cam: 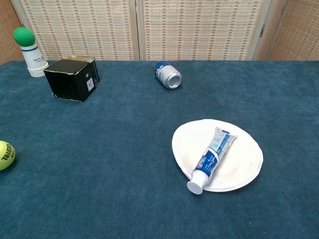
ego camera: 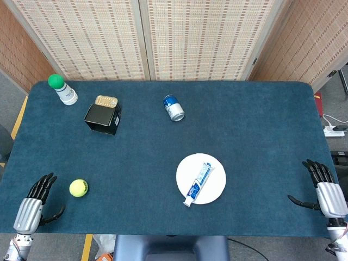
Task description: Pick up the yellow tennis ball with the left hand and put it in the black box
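Note:
The yellow tennis ball (ego camera: 78,187) (cam: 5,155) lies on the blue table near the front left. My left hand (ego camera: 37,201) hovers just left of it, fingers apart, holding nothing and not touching the ball. The black box (ego camera: 103,118) (cam: 72,78) stands at the back left, a gold tin behind it. My right hand (ego camera: 324,190) hovers at the table's front right edge with fingers spread and nothing in it. Neither hand shows in the chest view.
A white paper cup with a green ball on top (ego camera: 61,88) (cam: 29,51) stands at the far left back. A blue can (ego camera: 174,107) (cam: 167,74) lies on its side mid-back. A white plate (ego camera: 215,187) (cam: 239,164) carries a toothpaste tube (ego camera: 197,183) (cam: 210,157).

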Robot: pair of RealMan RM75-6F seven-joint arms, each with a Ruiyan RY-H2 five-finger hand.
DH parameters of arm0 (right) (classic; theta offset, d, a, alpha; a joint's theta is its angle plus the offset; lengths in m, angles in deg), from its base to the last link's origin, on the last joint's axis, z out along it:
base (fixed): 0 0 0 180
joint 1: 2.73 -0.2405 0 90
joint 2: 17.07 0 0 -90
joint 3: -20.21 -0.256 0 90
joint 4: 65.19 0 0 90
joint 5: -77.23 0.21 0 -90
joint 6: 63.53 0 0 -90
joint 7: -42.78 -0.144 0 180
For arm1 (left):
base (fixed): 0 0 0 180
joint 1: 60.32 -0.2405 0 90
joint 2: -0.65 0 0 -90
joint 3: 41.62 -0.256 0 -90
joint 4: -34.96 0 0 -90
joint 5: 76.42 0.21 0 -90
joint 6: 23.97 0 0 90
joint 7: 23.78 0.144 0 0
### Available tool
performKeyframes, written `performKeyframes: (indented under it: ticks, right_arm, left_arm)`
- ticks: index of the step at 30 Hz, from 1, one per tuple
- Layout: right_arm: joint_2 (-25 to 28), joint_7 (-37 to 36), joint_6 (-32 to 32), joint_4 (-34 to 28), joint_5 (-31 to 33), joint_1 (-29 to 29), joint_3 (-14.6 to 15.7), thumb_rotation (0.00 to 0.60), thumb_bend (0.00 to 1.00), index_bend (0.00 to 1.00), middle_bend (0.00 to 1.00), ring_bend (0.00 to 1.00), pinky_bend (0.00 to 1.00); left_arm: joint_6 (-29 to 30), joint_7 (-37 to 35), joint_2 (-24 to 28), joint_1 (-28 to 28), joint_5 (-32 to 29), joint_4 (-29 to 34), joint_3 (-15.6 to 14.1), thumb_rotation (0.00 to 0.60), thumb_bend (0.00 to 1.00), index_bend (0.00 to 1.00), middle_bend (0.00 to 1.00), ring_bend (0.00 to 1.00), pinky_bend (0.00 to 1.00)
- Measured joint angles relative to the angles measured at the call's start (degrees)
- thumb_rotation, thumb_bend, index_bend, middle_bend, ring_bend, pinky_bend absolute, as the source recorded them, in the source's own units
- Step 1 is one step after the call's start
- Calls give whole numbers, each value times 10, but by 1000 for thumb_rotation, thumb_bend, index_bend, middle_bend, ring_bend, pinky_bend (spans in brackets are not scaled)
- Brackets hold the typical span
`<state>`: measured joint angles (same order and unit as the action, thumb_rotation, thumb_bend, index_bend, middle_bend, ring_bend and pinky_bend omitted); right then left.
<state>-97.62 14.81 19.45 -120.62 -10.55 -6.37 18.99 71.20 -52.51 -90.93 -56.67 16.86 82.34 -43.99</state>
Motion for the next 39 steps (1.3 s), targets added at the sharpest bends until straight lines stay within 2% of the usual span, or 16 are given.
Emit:
performKeyframes:
  ticks: [19, 20, 21, 22, 23, 24, 25, 26, 27, 28, 29, 31, 33, 36, 39]
  right_arm:
    - [1, 11, -3, -8, 3, -2, -1, 600, 0, 96, 52, 0, 0]
    - [1, 12, -3, -8, 3, -2, -2, 600, 0, 96, 52, 0, 0]
    - [1, 12, -3, -9, 3, -2, -1, 600, 0, 96, 52, 0, 0]
    - [1, 11, -4, -9, 3, -2, -2, 600, 0, 96, 52, 0, 0]
    - [1, 11, -4, -9, 3, -2, -1, 600, 0, 96, 52, 0, 0]
    - [2, 11, -5, -8, 3, -2, -1, 600, 0, 96, 52, 0, 0]
    - [2, 10, -6, -8, 3, -3, -1, 600, 0, 96, 52, 0, 0]
    - [2, 9, -6, -8, 3, -3, -1, 600, 0, 96, 52, 0, 0]
    - [2, 8, -6, -7, 3, -3, -1, 600, 0, 96, 52, 0, 0]
    - [2, 7, -5, -6, 3, -3, -1, 600, 0, 96, 52, 0, 0]
    - [2, 6, -4, -6, 3, -2, -1, 600, 0, 96, 52, 0, 0]
    - [2, 4, -4, -5, 1, -2, 0, 600, 0, 96, 52, 0, 0]
    - [2, 3, -4, -4, 2, -2, 0, 600, 0, 96, 52, 0, 0]
    - [2, 2, -2, -3, 1, -2, 0, 600, 0, 96, 52, 0, 0]
    - [1, 3, -3, -3, 1, -2, 0, 600, 0, 96, 52, 0, 0]
  left_arm:
    - [-4, -5, 11, 4, -3, 4, 6, 394, 295, 61, 0, 0, 114]
    - [-4, -5, 12, 5, -3, 4, 7, 395, 295, 78, 22, 4, 125]
    - [0, -5, 12, 5, -3, 4, 8, 394, 294, 114, 71, 34, 157]
    - [5, -7, 11, 5, -3, 4, 10, 393, 294, 244, 229, 162, 284]
    - [12, -9, 9, 5, -3, 3, 13, 365, 291, 503, 532, 426, 537]
    - [26, -16, 5, 5, -3, 0, 19, 344, 286, 671, 706, 609, 699]
    - [40, -24, 0, 5, -4, -3, 25, 319, 277, 872, 901, 832, 888]
    - [58, -35, -8, 5, -5, -9, 34, 351, 272, 976, 989, 953, 977]
    - [84, -51, -21, 5, -9, -20, 47, 423, 280, 1000, 1000, 995, 1000]
    - [103, -64, -32, 5, -11, -30, 57, 519, 312, 1000, 1000, 1000, 1000]
    - [122, -75, -41, 6, -13, -40, 65, 583, 367, 1000, 1000, 1000, 1000]
    - [149, -91, -53, 8, -15, -58, 72, 600, 484, 1000, 1000, 1000, 1000]
    - [149, -101, -59, 12, -16, -76, 71, 600, 551, 1000, 1000, 1000, 1000]
    - [115, -112, -66, 19, -17, -100, 70, 600, 569, 1000, 1000, 1000, 1000]
    - [85, -116, -70, 25, -15, -117, 63, 600, 540, 1000, 1000, 1000, 1000]
